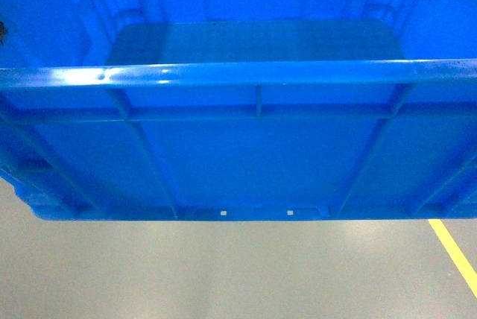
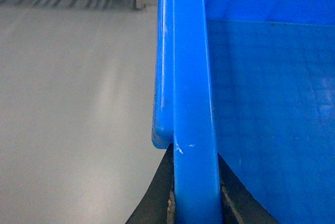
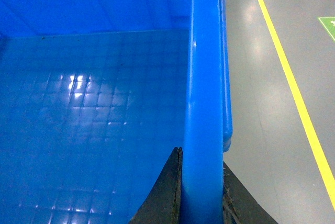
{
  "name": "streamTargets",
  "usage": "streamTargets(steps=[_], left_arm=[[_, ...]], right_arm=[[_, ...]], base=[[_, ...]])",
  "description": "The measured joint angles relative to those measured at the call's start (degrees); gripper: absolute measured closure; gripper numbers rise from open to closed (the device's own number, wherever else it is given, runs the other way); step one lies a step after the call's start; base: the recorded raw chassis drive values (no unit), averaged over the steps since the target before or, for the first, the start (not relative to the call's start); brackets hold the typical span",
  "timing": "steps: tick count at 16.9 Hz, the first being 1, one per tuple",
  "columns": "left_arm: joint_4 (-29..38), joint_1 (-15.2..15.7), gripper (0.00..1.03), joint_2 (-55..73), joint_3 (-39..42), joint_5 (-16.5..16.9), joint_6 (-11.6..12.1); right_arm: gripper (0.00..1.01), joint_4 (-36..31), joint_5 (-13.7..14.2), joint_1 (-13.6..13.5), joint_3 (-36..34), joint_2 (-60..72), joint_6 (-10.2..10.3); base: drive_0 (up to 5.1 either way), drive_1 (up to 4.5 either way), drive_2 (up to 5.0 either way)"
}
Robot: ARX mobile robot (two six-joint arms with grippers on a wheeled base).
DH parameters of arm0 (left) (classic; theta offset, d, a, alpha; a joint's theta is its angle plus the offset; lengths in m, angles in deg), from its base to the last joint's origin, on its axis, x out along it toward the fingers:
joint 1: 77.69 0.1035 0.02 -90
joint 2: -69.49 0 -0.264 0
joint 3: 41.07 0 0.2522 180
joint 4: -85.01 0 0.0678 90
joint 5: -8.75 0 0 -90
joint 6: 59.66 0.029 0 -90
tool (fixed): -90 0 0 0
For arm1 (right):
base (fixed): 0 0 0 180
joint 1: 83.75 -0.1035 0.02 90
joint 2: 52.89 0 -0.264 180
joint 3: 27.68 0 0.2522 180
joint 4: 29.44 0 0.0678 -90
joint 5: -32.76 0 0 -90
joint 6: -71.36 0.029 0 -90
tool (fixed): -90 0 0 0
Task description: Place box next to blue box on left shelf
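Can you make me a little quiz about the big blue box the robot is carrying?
1. True or false: the big bright-blue ribbed plastic box has toys inside it.
2. How many claws are clamped on the box's thick rim? A) none B) one C) two
3. Fill in: the stripe painted on the shiny grey floor is coloured ____.

Key
1. False. Its smooth floor is bare in all three views.
2. C. The left claw pinches the left wall's rim and the right claw pinches the right wall's rim, one black finger on each side.
3. Yellow. The yellow floor stripe runs beside the box on the robot's right.
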Motion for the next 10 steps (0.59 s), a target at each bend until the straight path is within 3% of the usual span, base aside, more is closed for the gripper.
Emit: streamTargets(steps=[10], left_arm=[[0.0, 0.0, 0.96, 0.0, 0.0, -0.1, 0.0]], right_arm=[[0.92, -0.2, 0.0, 0.0, 0.0, 0.2, 0.0]], base=[[0.0, 4.25, -4.2]])
